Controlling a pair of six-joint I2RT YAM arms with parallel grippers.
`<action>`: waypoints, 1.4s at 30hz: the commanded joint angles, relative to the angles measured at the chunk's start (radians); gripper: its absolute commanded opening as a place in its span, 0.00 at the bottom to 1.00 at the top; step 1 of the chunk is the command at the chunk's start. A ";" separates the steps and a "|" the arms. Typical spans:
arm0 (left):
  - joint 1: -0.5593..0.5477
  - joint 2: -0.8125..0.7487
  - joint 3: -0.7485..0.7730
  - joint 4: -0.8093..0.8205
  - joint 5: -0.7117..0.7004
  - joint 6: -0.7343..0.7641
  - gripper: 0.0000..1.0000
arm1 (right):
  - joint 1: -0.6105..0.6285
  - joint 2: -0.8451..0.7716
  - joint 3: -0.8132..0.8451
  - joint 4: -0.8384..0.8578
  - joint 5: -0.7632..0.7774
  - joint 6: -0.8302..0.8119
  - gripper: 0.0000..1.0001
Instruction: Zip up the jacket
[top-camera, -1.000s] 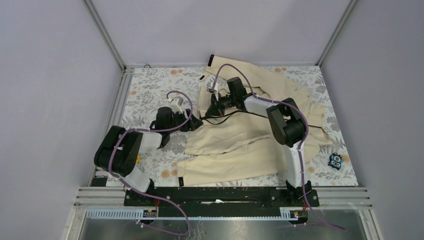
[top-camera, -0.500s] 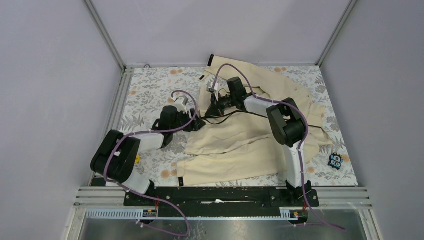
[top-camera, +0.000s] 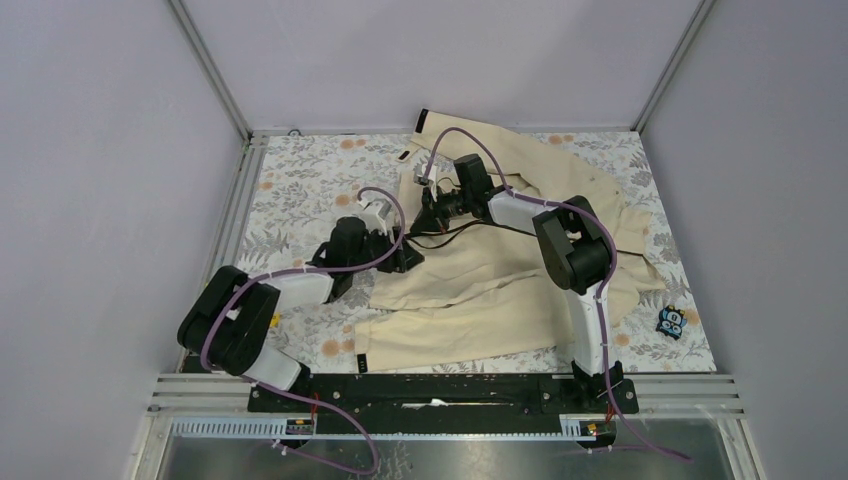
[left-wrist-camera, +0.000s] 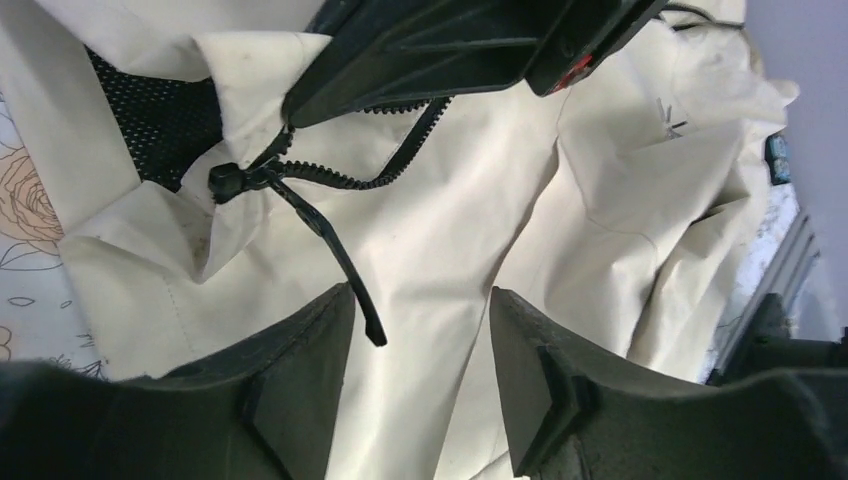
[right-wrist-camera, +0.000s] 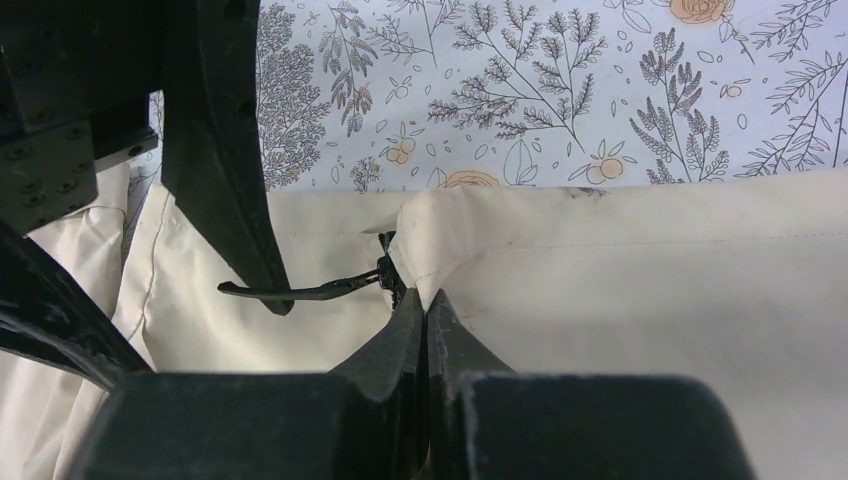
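Observation:
The cream-beige jacket (top-camera: 500, 275) lies spread over the right half of the floral table. My right gripper (top-camera: 431, 212) is shut on a fold of the jacket's edge (right-wrist-camera: 470, 250), right beside the zipper slider; its tips (right-wrist-camera: 425, 300) meet on the cloth. My left gripper (top-camera: 405, 258) is open over the jacket. In the left wrist view (left-wrist-camera: 420, 295) the black zipper slider (left-wrist-camera: 225, 183) sits ahead, and its long pull tab (left-wrist-camera: 335, 255) hangs down with its end just inside the left finger (left-wrist-camera: 310, 340), not gripped. The tab (right-wrist-camera: 300, 292) also shows in the right wrist view.
A small blue-and-black object (top-camera: 671, 321) lies on the floral cloth (top-camera: 300, 180) at the right, near the front. Metal rails (top-camera: 240, 200) and grey walls bound the table. A black cuff tab (top-camera: 361, 361) lies near the front edge.
My left arm has moved right and slightly back, bringing its open gripper onto the jacket by the zipper pull. The right arm has held still, shut on the jacket.

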 joint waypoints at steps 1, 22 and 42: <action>0.081 -0.077 -0.037 0.127 0.058 -0.062 0.59 | 0.008 -0.038 0.011 0.028 -0.034 0.004 0.00; 0.111 0.003 -0.010 0.141 -0.003 -0.048 0.53 | 0.008 -0.038 0.015 0.027 -0.037 0.005 0.00; 0.165 0.056 0.215 -0.175 -0.078 0.088 0.70 | 0.009 -0.039 0.015 0.027 -0.042 0.006 0.00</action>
